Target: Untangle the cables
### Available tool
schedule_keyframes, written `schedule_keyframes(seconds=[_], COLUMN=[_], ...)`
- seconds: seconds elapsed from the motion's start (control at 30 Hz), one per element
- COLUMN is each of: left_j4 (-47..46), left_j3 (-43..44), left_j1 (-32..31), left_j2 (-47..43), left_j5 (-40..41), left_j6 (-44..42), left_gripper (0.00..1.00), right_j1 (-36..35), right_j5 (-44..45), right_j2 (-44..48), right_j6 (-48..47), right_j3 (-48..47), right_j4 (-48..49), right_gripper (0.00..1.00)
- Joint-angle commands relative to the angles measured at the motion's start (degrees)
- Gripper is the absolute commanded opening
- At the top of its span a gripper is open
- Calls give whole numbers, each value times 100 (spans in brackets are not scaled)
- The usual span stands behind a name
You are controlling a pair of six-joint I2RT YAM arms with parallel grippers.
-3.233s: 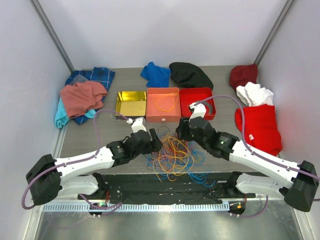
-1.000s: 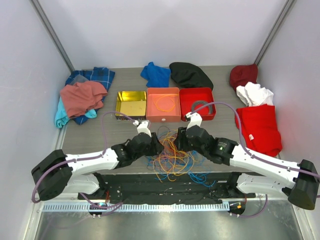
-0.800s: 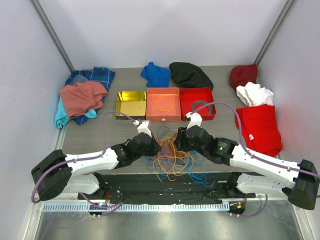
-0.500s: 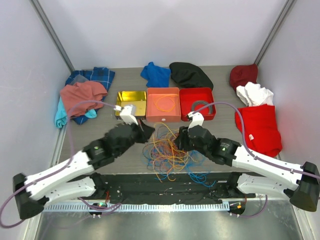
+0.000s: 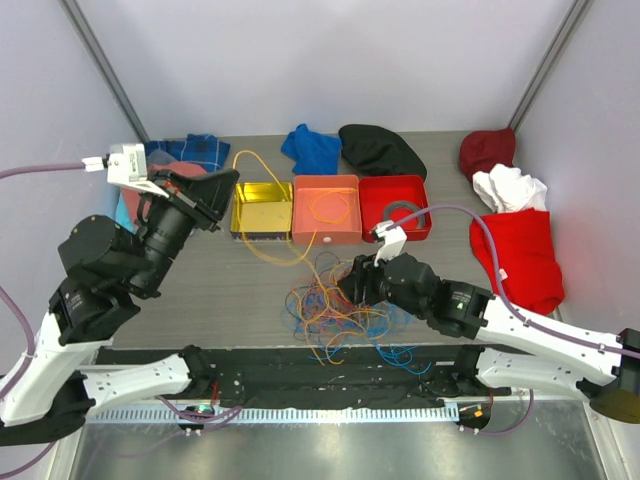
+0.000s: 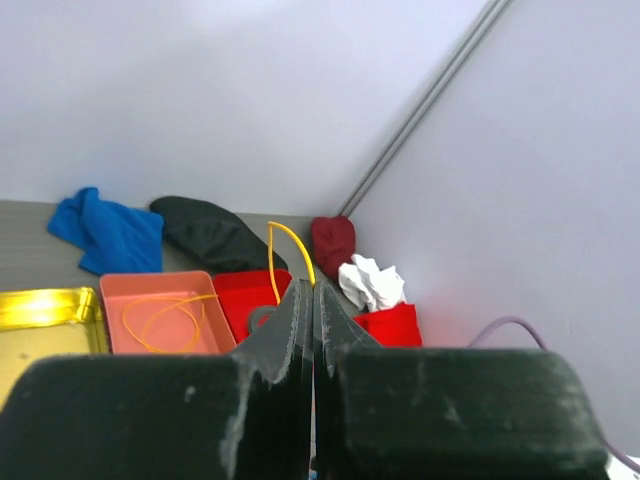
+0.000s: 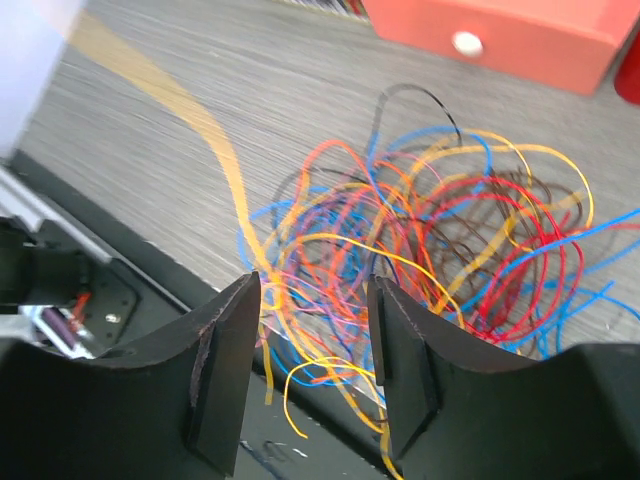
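The cables (image 5: pixel 340 310) lie as a tangle of orange, yellow, blue, red and dark strands on the table's near middle. My left gripper (image 5: pixel 230 190) is raised high at the left, shut on one yellow cable (image 5: pixel 262 158). That cable arcs off its tips and runs down to the tangle. In the left wrist view the left gripper (image 6: pixel 313 290) is pressed together, with the yellow cable (image 6: pixel 285 235) rising from the tips. My right gripper (image 5: pixel 352 285) hangs low over the tangle's far side. In the right wrist view the right gripper (image 7: pixel 315 345) is open above the cables (image 7: pixel 430 235).
Behind the tangle stand a gold tin (image 5: pixel 240 205), an orange tray (image 5: pixel 300 225) with an orange loop, and a red tray (image 5: pixel 425 225) with a grey coil. Cloths lie along the back and both sides, with a red one (image 5: pixel 515 255) at the right.
My left gripper shut on a yellow cable, then rose up and to the left and drew the cable out of the tangle. The right gripper moved a little over the tangle.
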State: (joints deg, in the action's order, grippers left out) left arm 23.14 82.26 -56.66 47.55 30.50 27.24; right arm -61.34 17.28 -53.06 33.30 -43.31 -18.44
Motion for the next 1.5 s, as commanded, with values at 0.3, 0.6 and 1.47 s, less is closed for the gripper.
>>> schedule_keyframes(seconds=[0.3,0.6,1.47], left_j4=[200,376,288], left_j3=[2345,3638,2489], left_j1=[-11,-11,-20], left_j2=[922,1581,801], left_j5=[184,-167,148], left_j6=[-1230,-1345,-1292], left_gripper=[0,0,0], right_j1=[-308,-317,-317], right_j5=[65,310,1665], right_j2=[173,-476,-1786], right_j6=[-262,-763,-2546], right_j3=[-371,-687,-4165], right_j4=[472,1114,579], right_gripper=[74,75,1])
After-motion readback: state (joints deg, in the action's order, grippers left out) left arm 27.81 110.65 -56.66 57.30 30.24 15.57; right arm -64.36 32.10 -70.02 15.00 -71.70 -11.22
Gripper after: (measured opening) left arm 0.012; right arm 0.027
